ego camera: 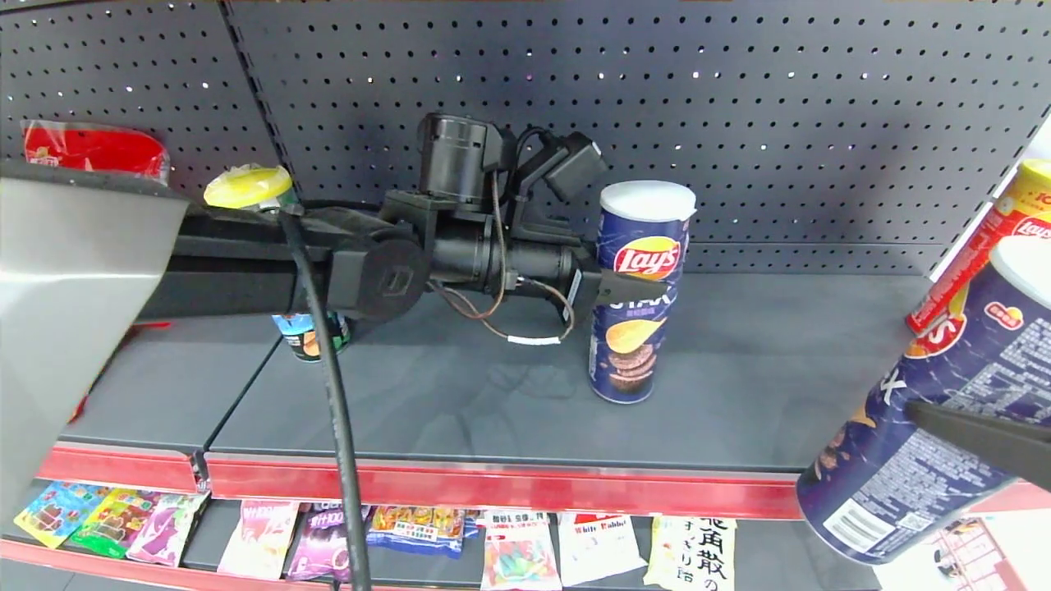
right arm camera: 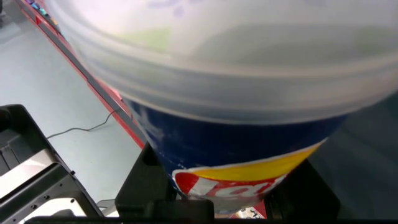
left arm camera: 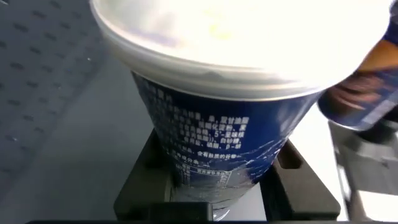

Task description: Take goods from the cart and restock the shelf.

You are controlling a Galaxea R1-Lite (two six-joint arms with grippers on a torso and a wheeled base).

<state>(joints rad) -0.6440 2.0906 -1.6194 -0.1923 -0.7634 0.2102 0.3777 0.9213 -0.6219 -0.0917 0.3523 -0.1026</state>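
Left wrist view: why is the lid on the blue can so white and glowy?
Left wrist view: light washes out the lid of the standing can, close under the camera; right wrist view: the tilted can glares duller, greyer on top; head view: bright dots shine through the pegboard.

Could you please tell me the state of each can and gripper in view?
Left can: upright on shelf, lidded, gripped.
Right can: tilted, lidded, gripped, off the shelf.
Yellow-lidded can: upright, lidded, free.
Red can: upright, lidded.
Left gripper: shut on left can.
Right gripper: shut on right can.
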